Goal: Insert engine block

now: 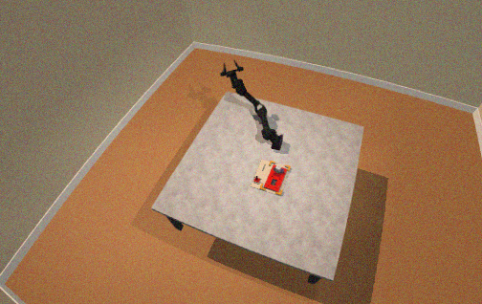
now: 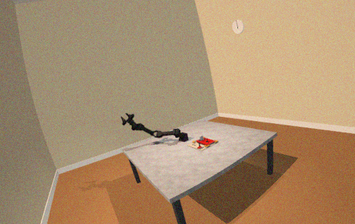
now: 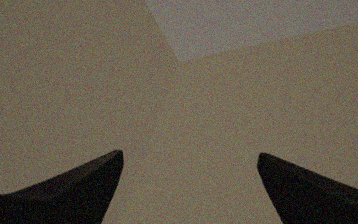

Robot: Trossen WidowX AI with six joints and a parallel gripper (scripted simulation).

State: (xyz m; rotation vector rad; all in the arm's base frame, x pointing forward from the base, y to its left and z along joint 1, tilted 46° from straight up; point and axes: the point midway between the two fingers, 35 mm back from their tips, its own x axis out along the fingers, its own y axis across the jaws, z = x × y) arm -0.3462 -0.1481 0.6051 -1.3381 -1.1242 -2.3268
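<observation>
A: Fingers (image 1: 230,64) (image 2: 124,115) apart, nothing between; well away from work. Why?

B: Presumably clearance. Grey piece (image 1: 279,169) (image 2: 201,138), likely the engine block, at the arm-side end of the red car body (image 1: 273,187) (image 2: 209,141). Seating: cannot tell.

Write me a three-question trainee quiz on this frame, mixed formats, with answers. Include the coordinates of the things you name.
1. True or false: the gripper (image 1: 231,67) (image 2: 124,119) (image 3: 191,159) is closed around the grey piece (image 1: 278,169) (image 2: 201,138).
2. Multiple choice: what colour is the plate (image 1: 281,182) (image 2: 209,141) beside the cream board (image 1: 259,171) (image 2: 192,144)?
A) blue
B) red
C) green
3. Fill in the blank: in the exterior view, a round ____ hangs on the wall (image 2: 296,63).

Key: 1. false; 2. B; 3. clock
</observation>
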